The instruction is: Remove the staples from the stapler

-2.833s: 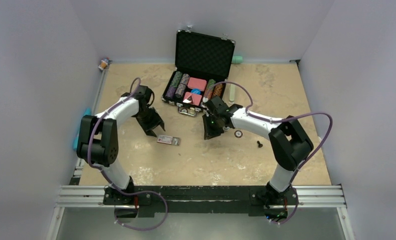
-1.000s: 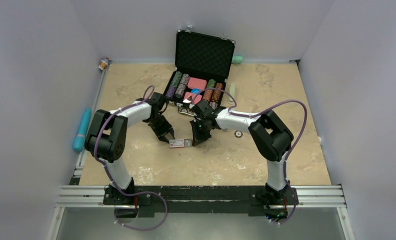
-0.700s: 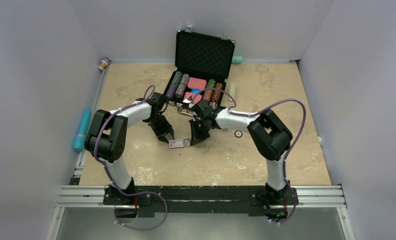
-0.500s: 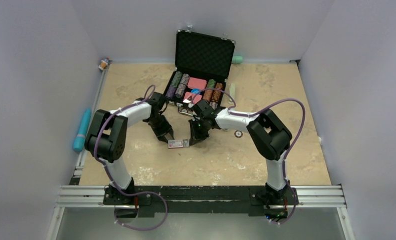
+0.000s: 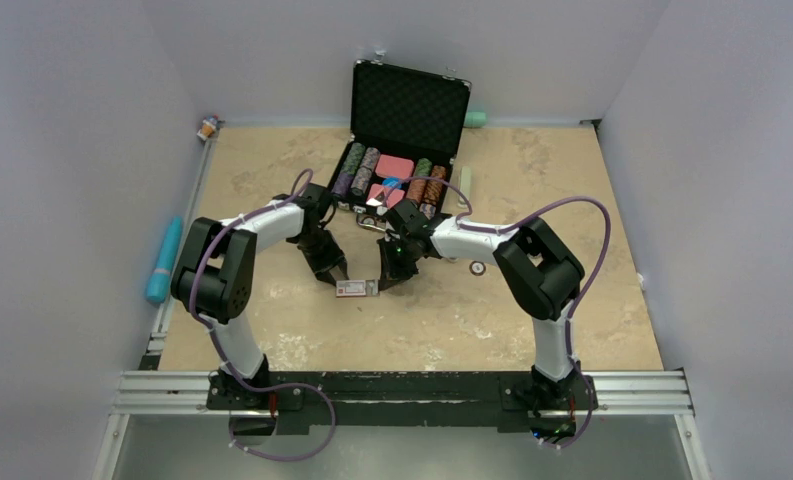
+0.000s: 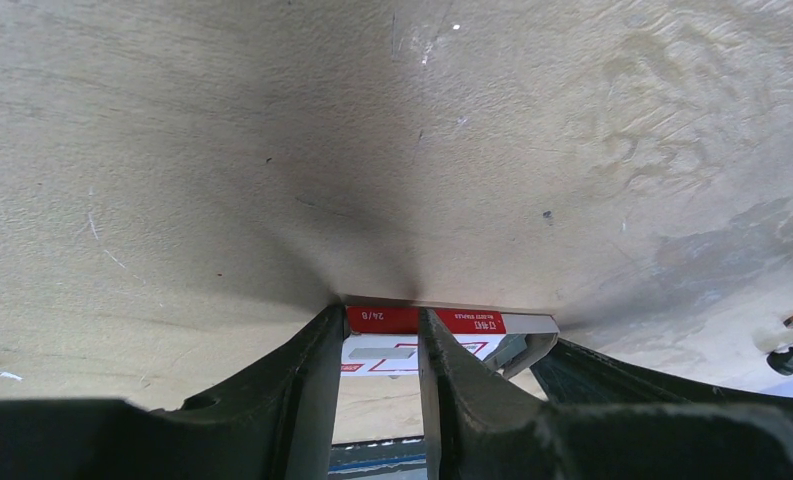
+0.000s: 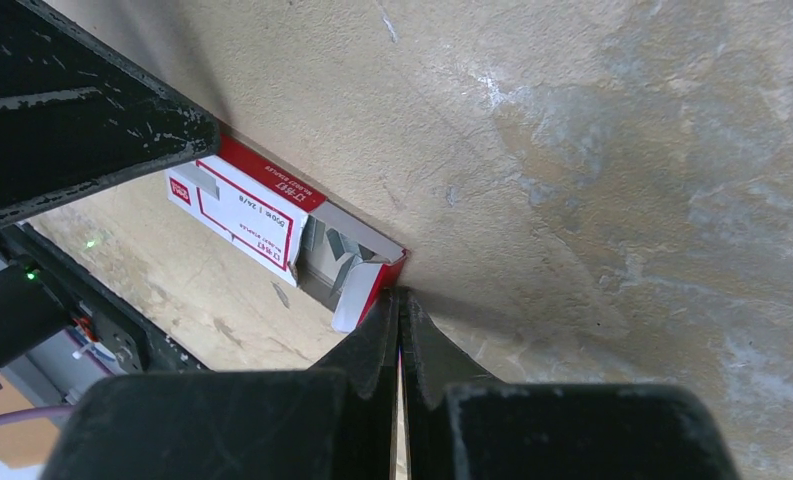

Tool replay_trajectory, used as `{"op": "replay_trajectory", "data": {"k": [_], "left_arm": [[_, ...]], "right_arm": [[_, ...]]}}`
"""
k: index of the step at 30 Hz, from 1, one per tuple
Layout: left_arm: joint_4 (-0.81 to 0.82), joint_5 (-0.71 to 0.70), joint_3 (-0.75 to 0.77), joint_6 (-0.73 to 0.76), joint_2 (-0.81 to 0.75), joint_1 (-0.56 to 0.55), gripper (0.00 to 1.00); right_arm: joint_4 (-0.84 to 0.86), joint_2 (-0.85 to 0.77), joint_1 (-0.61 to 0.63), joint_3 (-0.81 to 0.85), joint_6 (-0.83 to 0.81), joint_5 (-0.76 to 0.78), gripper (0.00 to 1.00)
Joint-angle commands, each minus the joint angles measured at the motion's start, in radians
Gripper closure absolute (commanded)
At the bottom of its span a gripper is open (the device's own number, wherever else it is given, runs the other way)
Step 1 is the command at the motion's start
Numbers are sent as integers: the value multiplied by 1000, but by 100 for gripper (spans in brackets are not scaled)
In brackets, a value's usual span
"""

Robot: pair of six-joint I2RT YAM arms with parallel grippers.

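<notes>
A small red-and-white staple box [image 5: 357, 288] lies flat on the beige table, its right end flap torn open. A grey strip that looks like the staples [image 7: 334, 248] shows inside that open end. My left gripper [image 6: 376, 318] is open at the box's [image 6: 452, 323] left end: one finger stands beside the end and the other lies across the box. My right gripper [image 7: 400, 294] is shut, its tips touching the table right at the box's [image 7: 257, 200] open red flap. I cannot pick out the stapler in these views.
An open black case [image 5: 409, 100] of poker chips stands just behind both grippers, its handle [image 5: 375, 222] close to them. A small ring [image 5: 478, 268] lies right of the right wrist. A cyan tube [image 5: 162, 260] lies off the table's left edge and a pale stick [image 5: 463, 185] lies beside the case.
Both grippers came in from either side to the box, which now lies a little further right than at first. In the last second they only crept slightly left.
</notes>
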Motion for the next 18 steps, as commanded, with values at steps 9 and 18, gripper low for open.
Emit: {"op": "replay_trajectory", "data": {"k": [9, 18], "left_arm": [[44, -13, 2, 7, 28, 5, 63], [54, -14, -5, 5, 31, 5, 63]], "right_arm": [[89, 21, 0, -6, 16, -67, 100], [144, 30, 8, -22, 38, -117, 100]]}}
